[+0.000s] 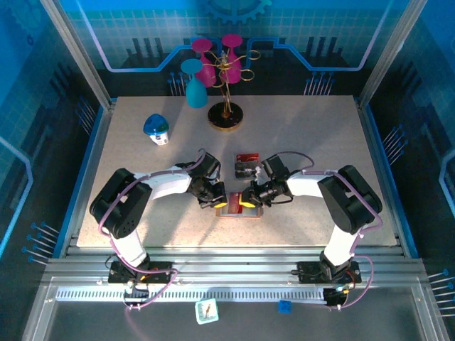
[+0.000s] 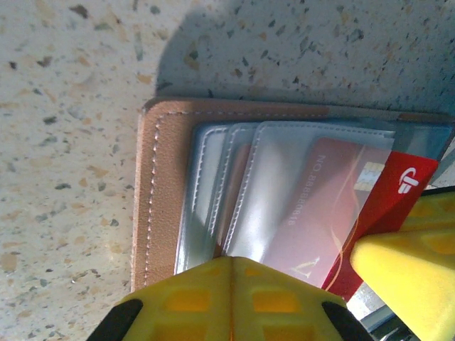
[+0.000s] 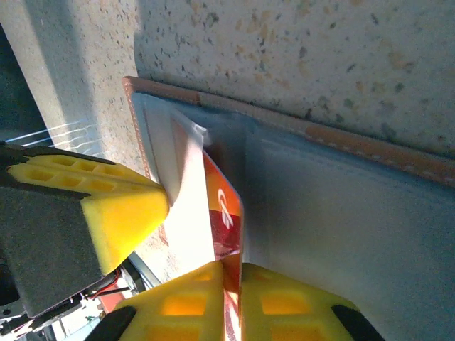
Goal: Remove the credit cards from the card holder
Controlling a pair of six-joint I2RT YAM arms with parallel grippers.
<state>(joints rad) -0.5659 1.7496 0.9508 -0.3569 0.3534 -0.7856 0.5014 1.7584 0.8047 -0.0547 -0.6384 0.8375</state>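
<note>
The salmon-brown card holder (image 2: 162, 192) lies open on the table, its clear grey-blue pocket panels (image 2: 284, 185) facing up. My left gripper (image 2: 231, 260) is shut, and its joined tips rest on the lower edge of the pockets. A red credit card (image 2: 405, 186) sticks out of the front pocket to the right. My right gripper (image 3: 234, 268) is closing on this red card (image 3: 226, 206), which stands edge-on between the fingers. In the top view both grippers (image 1: 219, 202) (image 1: 249, 200) meet over the card holder (image 1: 238, 213). Two more credit cards, one red (image 1: 247, 157) and one dark (image 1: 245, 170), lie just behind.
A blue and white mushroom-shaped object (image 1: 156, 129) sits at the back left. A stand with pink cups (image 1: 225, 114) and a teal cup (image 1: 194, 87) is at the back centre. The card holder lies near the table's front edge (image 1: 234, 245).
</note>
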